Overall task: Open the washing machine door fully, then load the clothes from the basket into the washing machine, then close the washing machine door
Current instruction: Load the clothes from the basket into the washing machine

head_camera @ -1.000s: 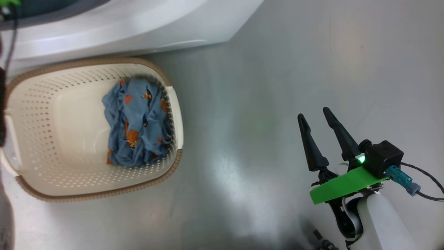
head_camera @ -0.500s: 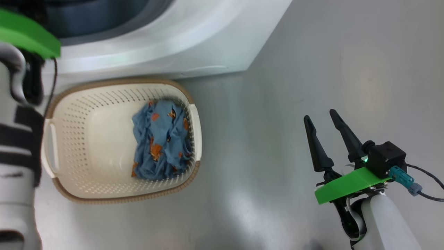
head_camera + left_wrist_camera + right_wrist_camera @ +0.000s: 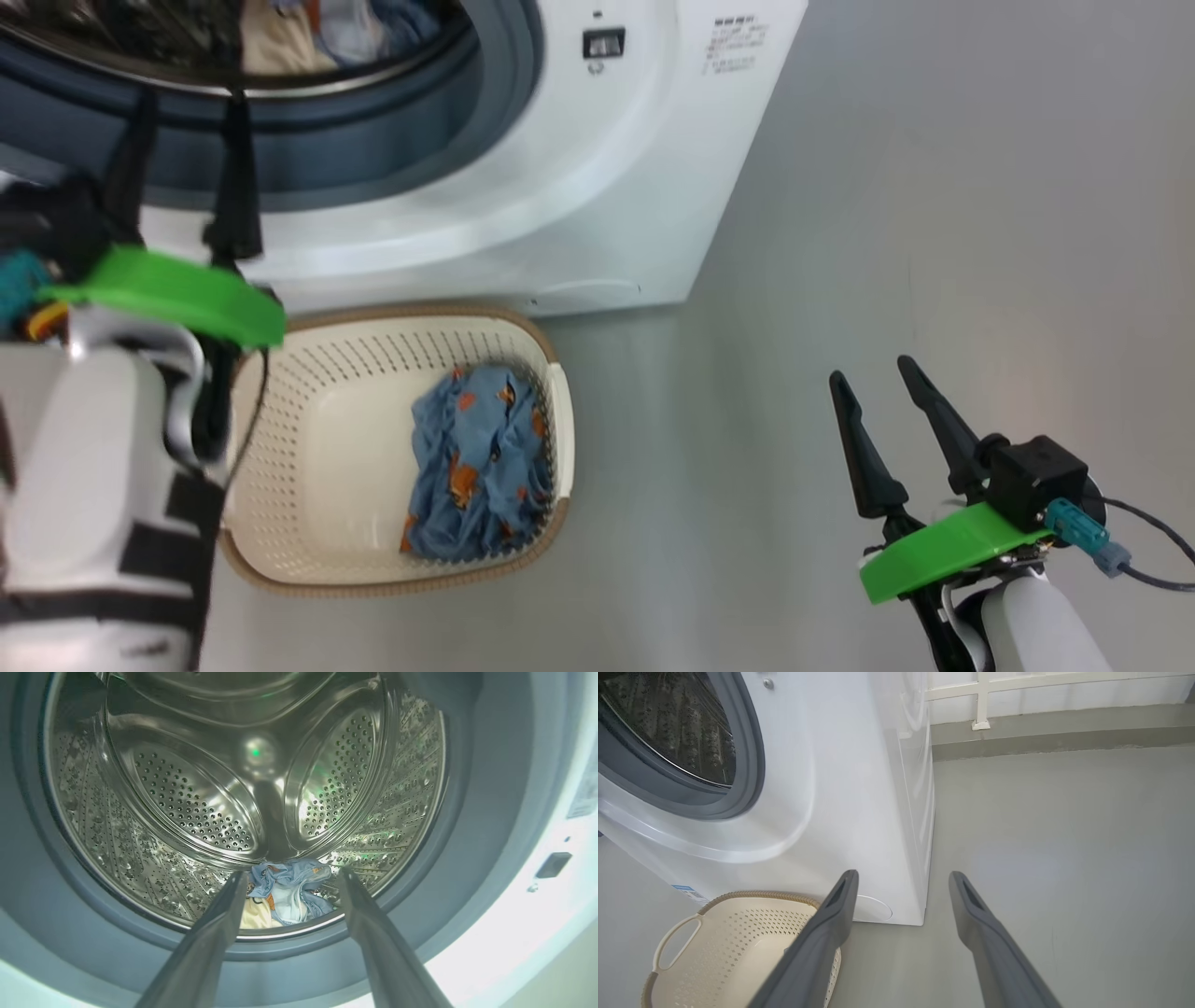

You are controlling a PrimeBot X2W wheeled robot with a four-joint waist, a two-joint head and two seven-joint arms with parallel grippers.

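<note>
The white washing machine (image 3: 607, 187) stands with its mouth uncovered; its door is out of view. My left gripper (image 3: 187, 103) is open at the grey ring (image 3: 485, 103), pointing into the steel drum (image 3: 187, 812). Blue and cream clothes (image 3: 289, 891) lie on the drum floor just beyond its fingertips, untouched. On the floor before the machine sits the cream basket (image 3: 317, 448) with one blue printed garment (image 3: 481, 467) against its right wall. My right gripper (image 3: 868, 371) hangs open and holds nothing over bare floor, well right of the basket (image 3: 738, 942).
Grey floor (image 3: 1064, 835) stretches to the right of the washing machine (image 3: 831, 788). A low white railing (image 3: 980, 700) and a kerb run along the far side. My left forearm (image 3: 84, 485) covers the basket's left end in the head view.
The head camera has swung up and left, bringing the drum mouth into view. My left arm has drawn back out of the drum to its opening. The right gripper stays open but has risen.
</note>
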